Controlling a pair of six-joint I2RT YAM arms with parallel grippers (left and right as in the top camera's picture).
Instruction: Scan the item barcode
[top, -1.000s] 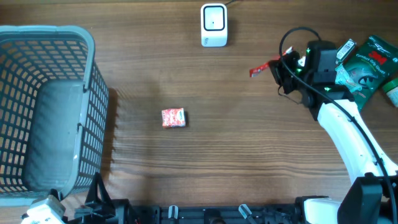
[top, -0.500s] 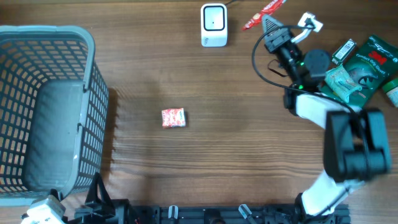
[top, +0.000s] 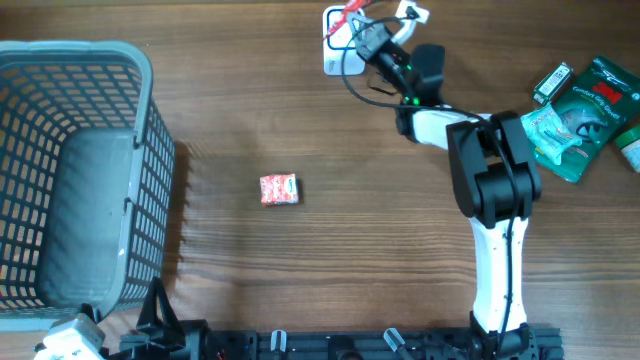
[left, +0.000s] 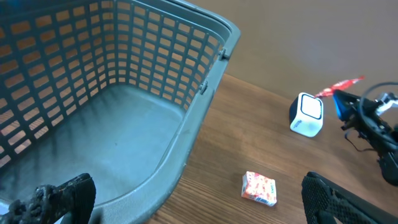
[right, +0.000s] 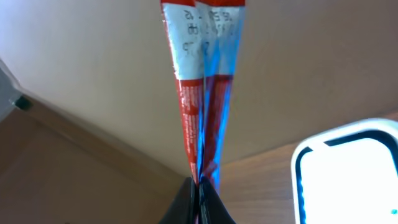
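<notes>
The right gripper (top: 360, 22) is clamped on a red packet (top: 349, 12), holding it over the white scanner (top: 338, 62). The left gripper (left: 199, 208), jaws wide apart, hangs well away from the scanner, by the basket (left: 205, 87).

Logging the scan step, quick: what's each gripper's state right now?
Left gripper: jaws open, empty.
Right gripper: jaws shut on the packet.

A slim red-and-blue foil sachet (right: 202, 93), with white print at its free end, is pinched by one end in the right gripper (right: 199, 198), off the wooden table (top: 400, 250); it overlaps a far corner of the white rounded box scanner (top: 343, 45), which stands at the middle of the table's far edge, its dark-rimmed window facing up.
</notes>
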